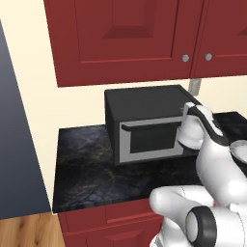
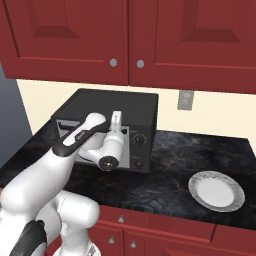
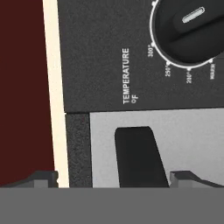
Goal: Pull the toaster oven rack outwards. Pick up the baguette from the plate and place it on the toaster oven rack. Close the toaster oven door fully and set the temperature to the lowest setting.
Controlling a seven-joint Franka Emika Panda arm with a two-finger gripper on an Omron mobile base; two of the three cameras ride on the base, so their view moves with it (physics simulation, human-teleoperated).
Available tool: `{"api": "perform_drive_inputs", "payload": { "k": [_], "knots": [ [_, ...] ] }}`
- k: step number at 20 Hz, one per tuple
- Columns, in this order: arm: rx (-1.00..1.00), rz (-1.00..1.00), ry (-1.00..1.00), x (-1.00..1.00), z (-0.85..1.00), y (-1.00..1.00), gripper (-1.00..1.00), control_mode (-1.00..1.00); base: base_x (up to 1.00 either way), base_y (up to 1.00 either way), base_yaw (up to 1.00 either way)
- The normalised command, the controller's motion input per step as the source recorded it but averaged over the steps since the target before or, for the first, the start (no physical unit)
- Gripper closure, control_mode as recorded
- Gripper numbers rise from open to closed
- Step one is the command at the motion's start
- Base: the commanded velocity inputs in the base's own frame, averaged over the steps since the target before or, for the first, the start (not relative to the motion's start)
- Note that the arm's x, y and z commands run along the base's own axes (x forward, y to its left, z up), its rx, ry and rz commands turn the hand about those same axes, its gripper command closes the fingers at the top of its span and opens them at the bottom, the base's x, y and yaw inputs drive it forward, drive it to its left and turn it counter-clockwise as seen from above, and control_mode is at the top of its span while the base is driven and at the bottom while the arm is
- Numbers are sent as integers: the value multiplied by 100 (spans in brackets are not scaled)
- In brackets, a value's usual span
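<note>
The black toaster oven [image 1: 144,103] stands on the counter with its silver toaster oven door [image 1: 152,140] shut flat against the front. The rack and the baguette are hidden. My gripper [image 2: 116,120] hovers just in front of the right end of the oven door's handle, near the upper knob [image 2: 140,140]. In the hand view the gripper [image 3: 114,178] is open, its fingertips [image 3: 43,178] set wide apart with nothing between them. It faces the door's dark handle end [image 3: 138,155]. The temperature knob [image 3: 192,30] sits at the upper right. The white plate [image 2: 216,191] is bare.
Red wall cabinets [image 2: 125,40] hang above the oven. A lower knob [image 2: 139,162] sits under the upper one. The dark marble counter [image 1: 87,164] extends left of the oven and right to the plate. A wall outlet [image 2: 185,100] is behind.
</note>
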Motion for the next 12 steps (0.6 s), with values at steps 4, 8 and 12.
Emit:
{"api": "perform_drive_inputs", "payload": {
  "k": [4, 8, 12],
  "knots": [
    [0, -8, 1, 25, 0, 1, -100, -100, 0, 0, 0],
    [0, -9, 0, 29, 0, 0, -100, -100, 0, 0, 0],
    [0, -6, 1, 7, 3, 0, -100, -100, 0, 0, 0]
  ]
}}
